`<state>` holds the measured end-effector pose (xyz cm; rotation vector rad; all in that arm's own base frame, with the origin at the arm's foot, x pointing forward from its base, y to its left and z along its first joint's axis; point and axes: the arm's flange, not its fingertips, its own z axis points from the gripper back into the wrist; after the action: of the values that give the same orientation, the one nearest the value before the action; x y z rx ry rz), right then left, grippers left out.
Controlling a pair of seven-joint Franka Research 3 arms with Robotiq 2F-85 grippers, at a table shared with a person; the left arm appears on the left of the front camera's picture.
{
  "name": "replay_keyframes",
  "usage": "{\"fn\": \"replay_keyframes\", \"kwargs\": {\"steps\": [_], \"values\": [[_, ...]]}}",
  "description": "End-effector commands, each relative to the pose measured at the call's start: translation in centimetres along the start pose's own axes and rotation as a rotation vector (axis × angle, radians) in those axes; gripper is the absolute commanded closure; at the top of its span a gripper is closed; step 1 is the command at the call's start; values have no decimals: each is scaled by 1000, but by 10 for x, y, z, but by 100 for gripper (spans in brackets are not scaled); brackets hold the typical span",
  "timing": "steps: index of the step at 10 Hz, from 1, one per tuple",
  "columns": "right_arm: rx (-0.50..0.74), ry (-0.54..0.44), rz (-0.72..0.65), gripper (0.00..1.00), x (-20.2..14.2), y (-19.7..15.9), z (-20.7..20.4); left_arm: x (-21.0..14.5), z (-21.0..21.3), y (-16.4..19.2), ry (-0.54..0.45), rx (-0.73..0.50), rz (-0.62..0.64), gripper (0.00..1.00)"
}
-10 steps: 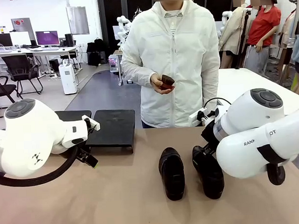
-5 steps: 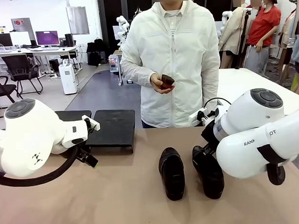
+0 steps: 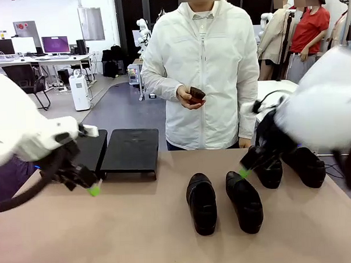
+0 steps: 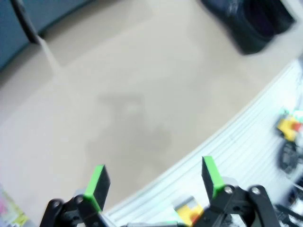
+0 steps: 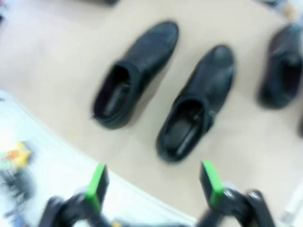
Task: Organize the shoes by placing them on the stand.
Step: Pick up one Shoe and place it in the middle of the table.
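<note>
Showing both arms swung out of the tucked pose of a moment ago: the left tool (image 3: 92, 187) now hangs raised over the bench (image 3: 139, 226), just in front of the stand (image 3: 132, 148), and the right tool (image 3: 245, 170) has lifted clear to hover at the far end of the nearer right shoe (image 3: 244, 201). The right arm's move uncovers two further shoes (image 3: 308, 166) at the bench's right side, so all four can now be counted. The nearer left shoe (image 3: 202, 203) lies just beside its neighbour, unmoved. Both tools stand spread wide with nothing between the green pads (image 5: 210, 182). The stand, toward the far left of the bench, bears no shoe, and all four rest on the bench apart from it. By this evidence the arms are only lifting away from the bench and no placement is yet made
</note>
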<state>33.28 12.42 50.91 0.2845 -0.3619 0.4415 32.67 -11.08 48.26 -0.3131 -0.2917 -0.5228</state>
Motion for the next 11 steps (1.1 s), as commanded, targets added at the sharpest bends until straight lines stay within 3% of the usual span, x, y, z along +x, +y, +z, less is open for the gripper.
{"fn": "replay_keyframes", "kwargs": {"steps": [1, 2, 4, 6, 7, 8, 9, 11], "values": [[136, 16, -181, 0, -20, -18, 90, -58, 72, 21, -63, -152, -46, 0], [217, -12, -261, 0, -34, -37, 114, -89, 90, 33, -93, -250, -79, 0], [347, -168, -467, 0, -73, -97, 142, -147, 100, 81, -270, -469, 92, 0], [327, -301, -669, 0, -101, -151, 151, -187, 95, 114, -450, -641, 226, 0], [297, -354, -761, 0, -110, -167, 149, -192, 93, 119, -489, -614, 238, 0], [115, -410, -876, 0, -113, -174, 141, -168, 142, 119, -372, -554, 169, 0], [323, -276, -705, 0, -120, -170, 167, -168, 142, 119, -372, -554, 169, 0], [323, -276, -705, 0, -120, -170, 167, -168, 142, 119, -372, -554, 169, 0]]}}
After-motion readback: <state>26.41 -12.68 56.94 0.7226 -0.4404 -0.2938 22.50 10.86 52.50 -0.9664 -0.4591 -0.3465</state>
